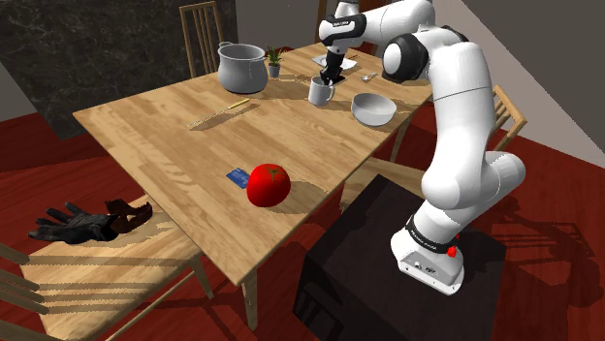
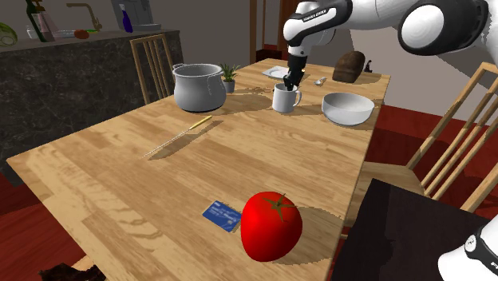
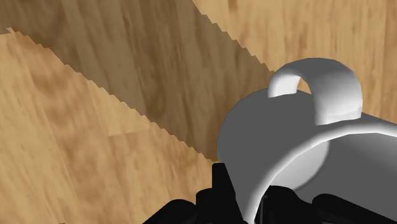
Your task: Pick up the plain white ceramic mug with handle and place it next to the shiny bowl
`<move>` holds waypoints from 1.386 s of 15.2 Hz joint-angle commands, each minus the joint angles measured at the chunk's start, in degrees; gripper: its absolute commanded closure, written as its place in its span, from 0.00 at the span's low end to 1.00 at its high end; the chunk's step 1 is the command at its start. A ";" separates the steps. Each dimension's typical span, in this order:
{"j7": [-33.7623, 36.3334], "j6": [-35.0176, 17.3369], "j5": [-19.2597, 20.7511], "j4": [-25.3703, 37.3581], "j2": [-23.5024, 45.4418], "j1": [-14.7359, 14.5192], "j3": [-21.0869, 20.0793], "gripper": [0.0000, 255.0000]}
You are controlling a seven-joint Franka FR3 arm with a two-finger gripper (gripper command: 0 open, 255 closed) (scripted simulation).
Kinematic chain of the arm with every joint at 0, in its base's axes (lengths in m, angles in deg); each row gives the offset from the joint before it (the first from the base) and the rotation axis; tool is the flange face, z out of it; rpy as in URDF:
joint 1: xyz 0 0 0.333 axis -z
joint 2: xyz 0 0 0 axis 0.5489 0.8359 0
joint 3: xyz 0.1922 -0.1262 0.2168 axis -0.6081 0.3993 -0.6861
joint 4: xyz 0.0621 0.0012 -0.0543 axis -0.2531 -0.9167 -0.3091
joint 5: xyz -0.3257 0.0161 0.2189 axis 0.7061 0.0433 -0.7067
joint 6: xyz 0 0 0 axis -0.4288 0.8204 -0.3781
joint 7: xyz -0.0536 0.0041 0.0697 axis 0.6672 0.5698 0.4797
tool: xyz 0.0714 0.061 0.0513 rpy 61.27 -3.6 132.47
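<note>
My gripper [image 2: 289, 83] is right on top of the white mug [image 2: 285, 99], which stands upright on the wooden table [image 2: 120, 184]. The two fingers pinch the mug's wall, one inside and one outside. The handle points at the grey bowl [image 2: 347, 108], near on the second exterior view's right. I think the mug must go that way.

Wooden table [image 1: 165, 145], white mug [image 1: 321, 92], pot [image 1: 241, 68], bowl [image 1: 373, 108], tomato [image 1: 269, 184], blue card [image 1: 236, 176]
</note>
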 commanded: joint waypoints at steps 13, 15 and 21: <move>0.20 5.55 0.24 3.20 -2.41 0.18 0.18 0.00; 0.20 5.55 0.24 3.19 -2.41 0.18 0.17 0.00; 0.20 5.54 0.24 3.19 -2.41 0.18 0.17 0.00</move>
